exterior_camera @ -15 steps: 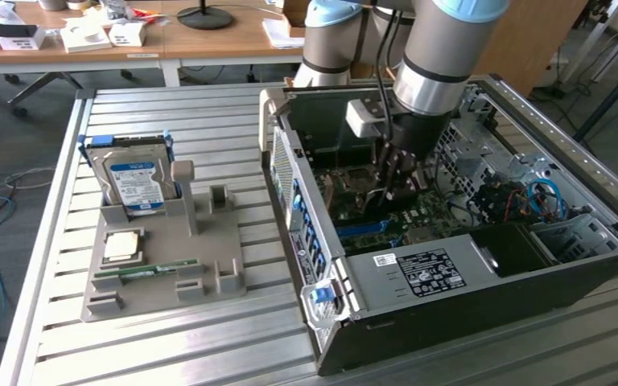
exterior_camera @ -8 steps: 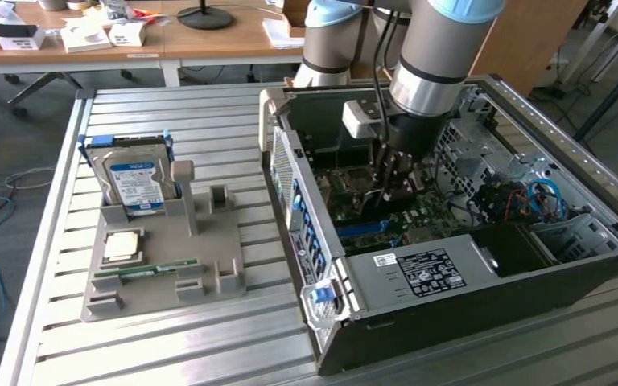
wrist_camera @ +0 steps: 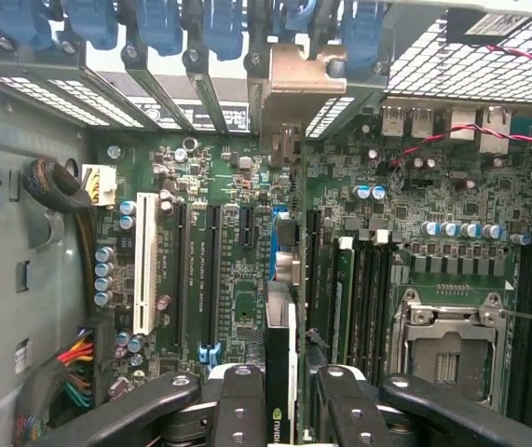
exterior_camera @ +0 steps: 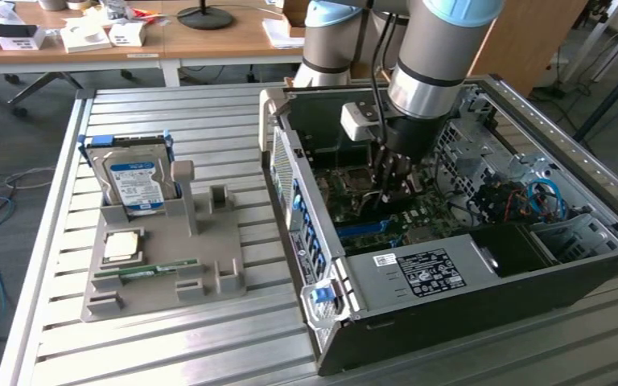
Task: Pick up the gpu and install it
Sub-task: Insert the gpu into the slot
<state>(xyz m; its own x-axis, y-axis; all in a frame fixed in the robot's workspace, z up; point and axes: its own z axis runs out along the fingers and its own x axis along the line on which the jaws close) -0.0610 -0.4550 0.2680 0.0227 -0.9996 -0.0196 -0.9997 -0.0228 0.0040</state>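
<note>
table [exterior_camera: 180, 346]: slatted metal, nearest the camera in the exterior view
power supply [exterior_camera: 417, 269]: labelled box at the near end of the open computer case [exterior_camera: 481, 322], lower right of frame
fixture tray [exterior_camera: 215, 241]: grey, left of the case; memory stick [exterior_camera: 142, 269] lies flat on it, hard drive [exterior_camera: 138, 181] stands upright behind
gripper [wrist_camera: 289, 396]: down inside the case, fingers [wrist_camera: 238, 405] clamped on the gpu
gpu [wrist_camera: 279, 349]: held edge-up over the motherboard [wrist_camera: 238, 279], between the expansion slots and the memory slots; seated or not, cannot tell
bracket [wrist_camera: 307, 74]: grey, at the rear slot row by the blue latches
desk [exterior_camera: 223, 36]: wooden, far back, top of frame
</note>
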